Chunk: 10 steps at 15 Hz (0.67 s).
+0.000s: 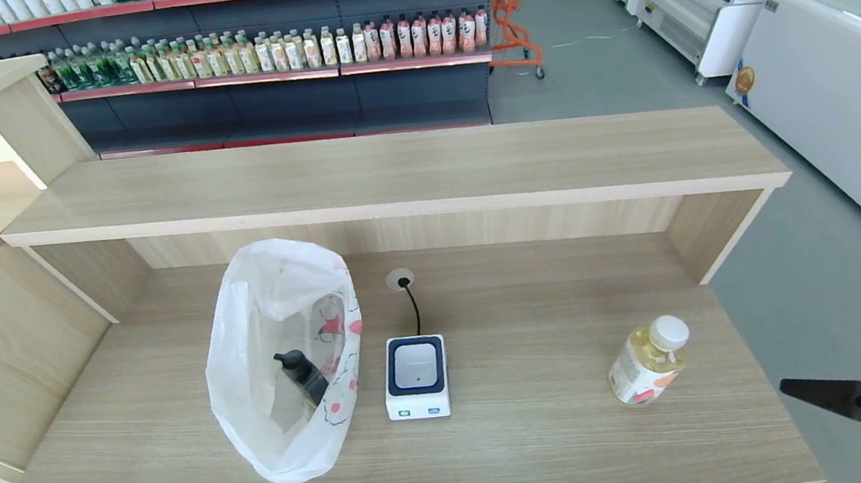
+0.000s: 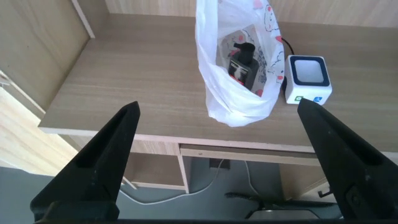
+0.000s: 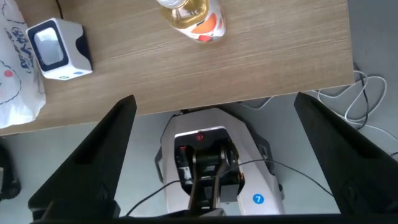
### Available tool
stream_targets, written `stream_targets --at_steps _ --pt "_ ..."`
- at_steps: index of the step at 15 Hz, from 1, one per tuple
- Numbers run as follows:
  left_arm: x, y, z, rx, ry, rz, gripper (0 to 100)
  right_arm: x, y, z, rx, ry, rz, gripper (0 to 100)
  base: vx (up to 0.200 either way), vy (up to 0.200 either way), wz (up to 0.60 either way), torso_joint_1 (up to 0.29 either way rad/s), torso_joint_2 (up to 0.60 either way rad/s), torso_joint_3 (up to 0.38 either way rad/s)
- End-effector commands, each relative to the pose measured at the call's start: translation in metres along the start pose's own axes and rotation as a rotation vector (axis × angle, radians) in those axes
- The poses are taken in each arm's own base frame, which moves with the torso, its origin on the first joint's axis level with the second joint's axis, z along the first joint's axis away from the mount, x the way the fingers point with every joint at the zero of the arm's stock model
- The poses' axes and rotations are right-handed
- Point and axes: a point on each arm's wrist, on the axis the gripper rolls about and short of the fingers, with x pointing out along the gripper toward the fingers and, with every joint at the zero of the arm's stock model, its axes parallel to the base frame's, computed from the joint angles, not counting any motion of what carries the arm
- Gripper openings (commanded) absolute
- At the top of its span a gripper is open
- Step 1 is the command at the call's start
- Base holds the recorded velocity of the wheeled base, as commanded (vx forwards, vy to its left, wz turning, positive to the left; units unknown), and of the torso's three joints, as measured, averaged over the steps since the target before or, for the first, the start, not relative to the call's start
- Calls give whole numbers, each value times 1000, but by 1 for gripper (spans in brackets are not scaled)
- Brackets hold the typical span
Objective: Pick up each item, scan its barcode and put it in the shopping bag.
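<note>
We make out much of the dark pump bottle. It sits inside the white shopping bag, and its black nozzle and much of its body, with part of its label, are what we can see through the open mouth. The bag stands on the left half of the wooden counter, just beside the white scanner. The scanner's black cable runs back into a round hole in the counter top.

The drink bottle has a white cap and pale yellow contents. It stands on the right half of the counter, well apart from the scanner. Its label print is too small for us to read, and the right wrist view cuts off its cap and neck.

In the head view the frame edge crops the right gripper, leaving one dark finger off the counter's near right corner. From the wrist we see its fingers spread wide, holding nothing, with the drink bottle beyond them. The left gripper is also spread wide and empty, held off the near edge in front of the bag.

A raised ledge runs along the counter's far side. Behind it are shelves of drinks, an orange cart and white freezers on a grey floor.
</note>
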Motion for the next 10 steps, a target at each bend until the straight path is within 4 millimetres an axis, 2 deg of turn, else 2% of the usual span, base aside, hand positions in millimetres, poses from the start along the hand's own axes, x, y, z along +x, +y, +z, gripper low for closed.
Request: stream_targets --at_steps 1,7,10 --pt "0 0 0 0 -1 0 100 -1 0 -1 0 -5 2 100 0 0 0 0 0 0" --pt "0 0 0 0 -1 0 100 2 -7 -15 -79 125 -104 100 0 0 0 0 0 0" --pt "0 0 0 0 -1 0 100 19 -10 -16 -134 186 -198 100 0 0 0 0 0 0"
